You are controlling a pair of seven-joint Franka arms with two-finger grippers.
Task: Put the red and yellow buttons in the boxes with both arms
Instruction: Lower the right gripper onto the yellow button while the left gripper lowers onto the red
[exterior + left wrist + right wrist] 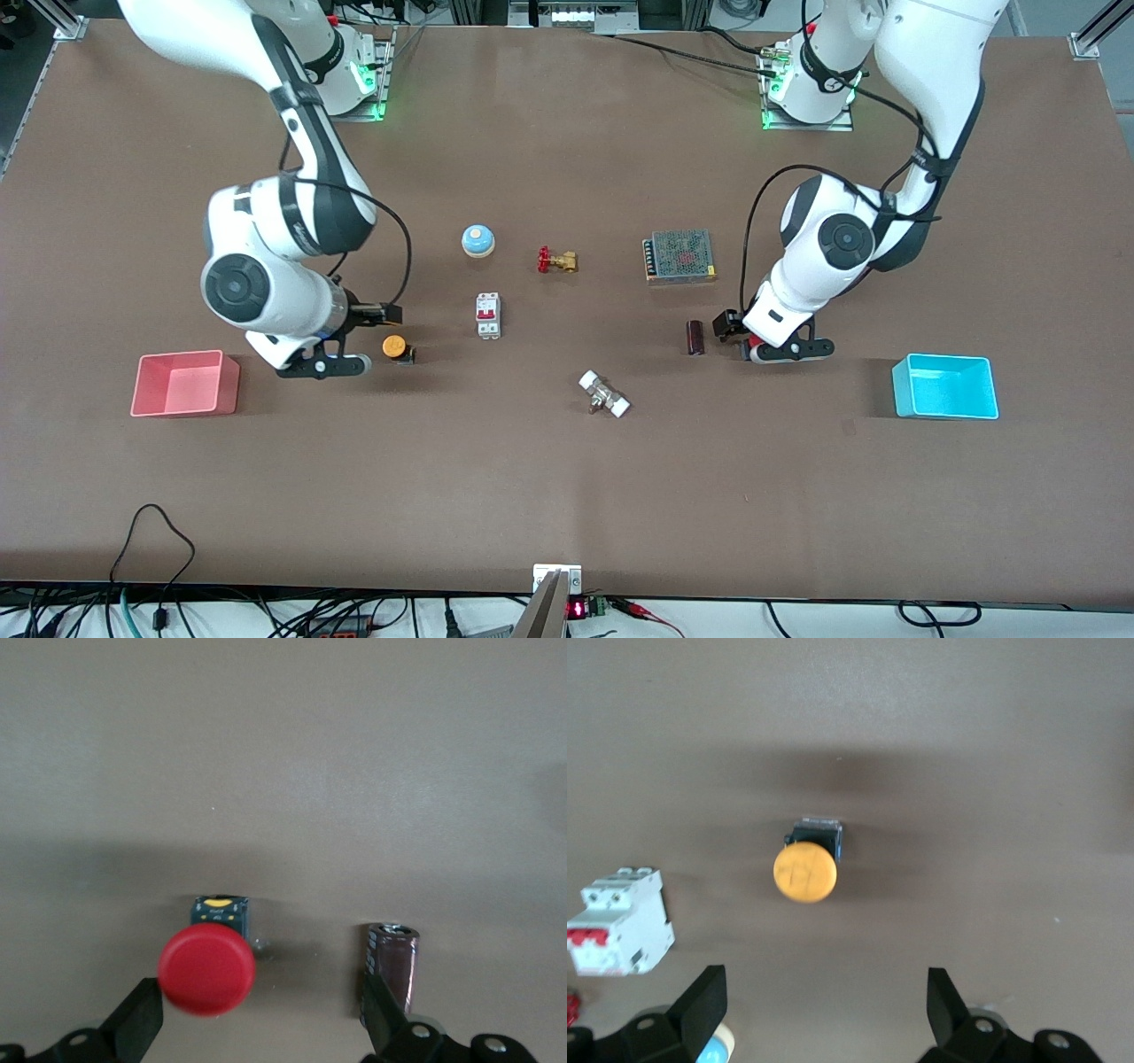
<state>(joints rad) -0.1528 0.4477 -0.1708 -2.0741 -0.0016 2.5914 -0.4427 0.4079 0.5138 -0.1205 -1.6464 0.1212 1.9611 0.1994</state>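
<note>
Two grippers hang low over the buttons, fingers spread wide and empty.
Each should centre, then descend: the red button (207,967) sits toward one finger of the left gripper (266,1028); the yellow button (804,871) lies ahead of the right gripper (824,1014), outside its gap.

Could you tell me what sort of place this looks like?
Probably a robotics lab test bench: two arms bolted to a brown table, small industrial parts such as a circuit breaker and power supply, and loose cabling along the edge.
</note>
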